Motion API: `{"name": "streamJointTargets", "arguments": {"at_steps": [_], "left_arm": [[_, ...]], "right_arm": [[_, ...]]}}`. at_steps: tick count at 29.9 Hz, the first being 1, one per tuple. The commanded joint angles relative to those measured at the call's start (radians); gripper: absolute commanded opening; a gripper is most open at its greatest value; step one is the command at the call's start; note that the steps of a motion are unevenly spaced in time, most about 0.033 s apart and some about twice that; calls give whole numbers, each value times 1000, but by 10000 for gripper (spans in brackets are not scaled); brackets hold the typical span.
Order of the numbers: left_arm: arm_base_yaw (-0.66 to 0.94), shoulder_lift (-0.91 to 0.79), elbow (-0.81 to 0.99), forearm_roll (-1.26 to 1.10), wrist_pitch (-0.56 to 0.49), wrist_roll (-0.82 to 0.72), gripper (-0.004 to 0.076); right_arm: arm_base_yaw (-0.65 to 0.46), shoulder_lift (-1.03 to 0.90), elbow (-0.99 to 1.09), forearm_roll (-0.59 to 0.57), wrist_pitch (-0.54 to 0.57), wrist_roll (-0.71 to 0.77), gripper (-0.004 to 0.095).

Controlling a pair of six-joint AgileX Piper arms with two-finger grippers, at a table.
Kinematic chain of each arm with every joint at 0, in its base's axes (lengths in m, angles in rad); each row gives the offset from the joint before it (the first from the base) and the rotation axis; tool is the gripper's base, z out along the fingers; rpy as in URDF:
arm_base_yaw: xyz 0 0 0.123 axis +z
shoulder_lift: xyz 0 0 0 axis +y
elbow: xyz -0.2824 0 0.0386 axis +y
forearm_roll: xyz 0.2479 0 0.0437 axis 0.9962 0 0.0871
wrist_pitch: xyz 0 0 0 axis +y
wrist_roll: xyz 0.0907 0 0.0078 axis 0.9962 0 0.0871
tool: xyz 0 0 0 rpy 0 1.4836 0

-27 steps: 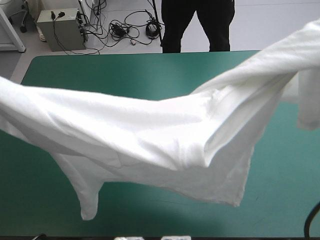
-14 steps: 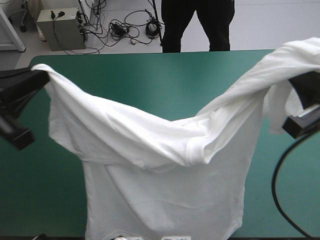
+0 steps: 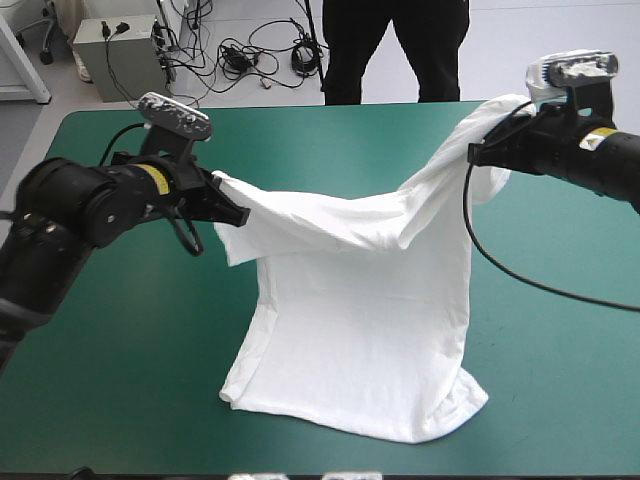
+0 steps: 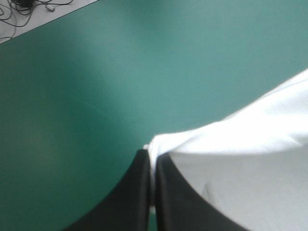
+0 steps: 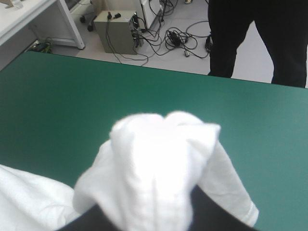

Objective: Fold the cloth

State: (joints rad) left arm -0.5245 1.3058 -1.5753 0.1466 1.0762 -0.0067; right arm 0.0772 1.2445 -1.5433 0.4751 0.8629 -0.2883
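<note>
The T-shirt's lower hem lies on the teal-green cover close to the table's near edge, about the middle and slightly toward the right. From there the white body rises as a hanging sheet to its upper edge, which sags between the two arms above the table's middle. I judge it is held this way so that the cloth hangs out smooth and can be laid flat before folding; no fold is made yet. The left gripper, toward the left edge, is clenched on one upper corner. In its wrist view the black fingers meet with only a thin fold of white pinched between them. The right gripper, higher and nearer the far right corner, carries the other corner bunched over its tips, which are hidden. Since the shirt hangs from it, it is most likely clamped on the cloth too.
</note>
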Motion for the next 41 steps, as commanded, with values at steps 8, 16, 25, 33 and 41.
{"name": "streamJointTargets", "arguments": {"at_steps": [8, 16, 25, 33, 41], "left_arm": [[146, 180, -23, 57, -358, -56, -9], [234, 295, -49, 57, -478, -56, -9], [248, 416, -141, 68, -511, -49, -9], [248, 430, -143, 53, -440, 7, 178], [248, 370, -148, 60, -325, 7, 534]], "right_arm": [[-5, 309, -170, -26, -189, -28, -17], [-5, 485, -298, -26, -215, -31, -17], [-5, 573, -338, -24, -210, -34, -17], [-5, 609, -334, -27, -176, -50, 195], [-9, 576, -334, -68, -97, -52, 693]]}}
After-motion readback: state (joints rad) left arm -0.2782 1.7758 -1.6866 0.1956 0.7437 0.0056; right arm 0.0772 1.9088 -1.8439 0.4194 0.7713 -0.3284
